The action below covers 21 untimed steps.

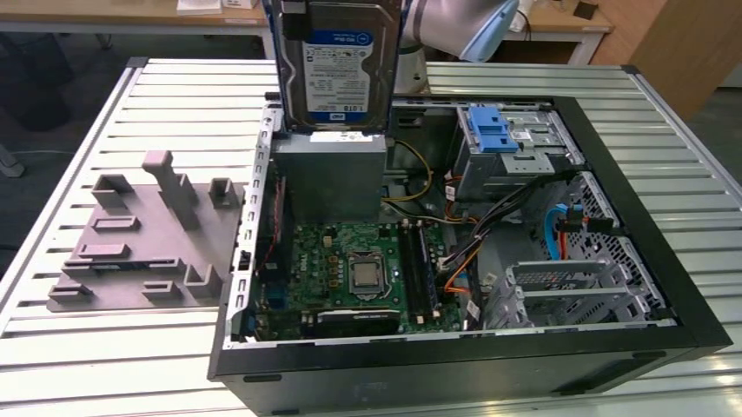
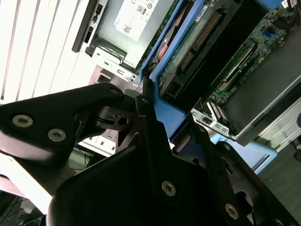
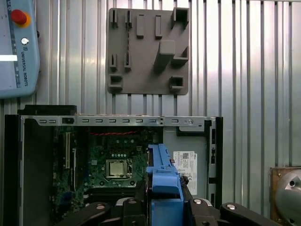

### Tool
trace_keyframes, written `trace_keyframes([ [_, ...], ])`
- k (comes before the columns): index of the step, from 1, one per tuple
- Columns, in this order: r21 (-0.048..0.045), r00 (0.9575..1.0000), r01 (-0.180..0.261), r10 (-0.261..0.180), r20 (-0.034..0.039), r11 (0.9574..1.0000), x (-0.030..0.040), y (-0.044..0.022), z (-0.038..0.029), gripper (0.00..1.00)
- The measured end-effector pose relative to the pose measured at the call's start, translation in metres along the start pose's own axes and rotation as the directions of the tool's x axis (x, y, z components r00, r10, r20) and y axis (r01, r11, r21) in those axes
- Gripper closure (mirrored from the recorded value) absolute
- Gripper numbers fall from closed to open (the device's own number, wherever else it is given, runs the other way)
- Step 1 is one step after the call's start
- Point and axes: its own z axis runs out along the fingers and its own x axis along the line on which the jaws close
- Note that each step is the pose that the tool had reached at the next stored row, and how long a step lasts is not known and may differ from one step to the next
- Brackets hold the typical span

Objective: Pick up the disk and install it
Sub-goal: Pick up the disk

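The disk [image 1: 336, 65], silver-grey with a blue-and-white label and blue rails, hangs upright above the open computer case [image 1: 649, 217], over the case's far end near the grey power-supply box [image 1: 330, 174]. My gripper [image 2: 160, 117] is shut on it, its black fingers [image 2: 146, 127] clamping the disk's blue rail [image 2: 176, 117]. In the second wrist view the disk's circuit-board side [image 2: 197, 42] faces the camera. In the first wrist view the blue rail [image 3: 162, 183] stands between the black fingers [image 3: 136, 207], above the motherboard [image 3: 113, 160].
A silver drive cage with a blue latch [image 1: 505, 130] sits in the case's far right corner, with a lower cage [image 1: 579, 287] nearer. A grey fixture plate [image 1: 139, 243] lies on the slatted table [image 1: 69, 347] to the exterior view's left. A teach pendant [image 3: 16, 47] lies on the table.
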Motion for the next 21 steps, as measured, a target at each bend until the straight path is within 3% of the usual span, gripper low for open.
trace_keyframes([
  [5, 0.0001, 1.0000, 0.000, 0.000, -0.0003, 1.0000, 0.0038, -0.0002, -0.0001, 0.64],
  [9, 0.0000, 1.0000, 0.000, 0.000, -0.0003, 1.0000, 0.0180, -0.0004, -0.0003, 0.64],
  [12, -0.0001, 1.0000, 0.000, 0.000, -0.0021, 1.0000, 0.0241, -0.0011, -0.0001, 0.64],
  [14, 0.0000, 1.0000, 0.000, 0.000, -0.0027, 1.0000, 0.0254, -0.0055, 0.0005, 0.64],
  [21, 0.0000, 1.0000, 0.000, 0.000, -0.0040, 1.0000, 0.0263, -0.0332, 0.0016, 0.64],
])
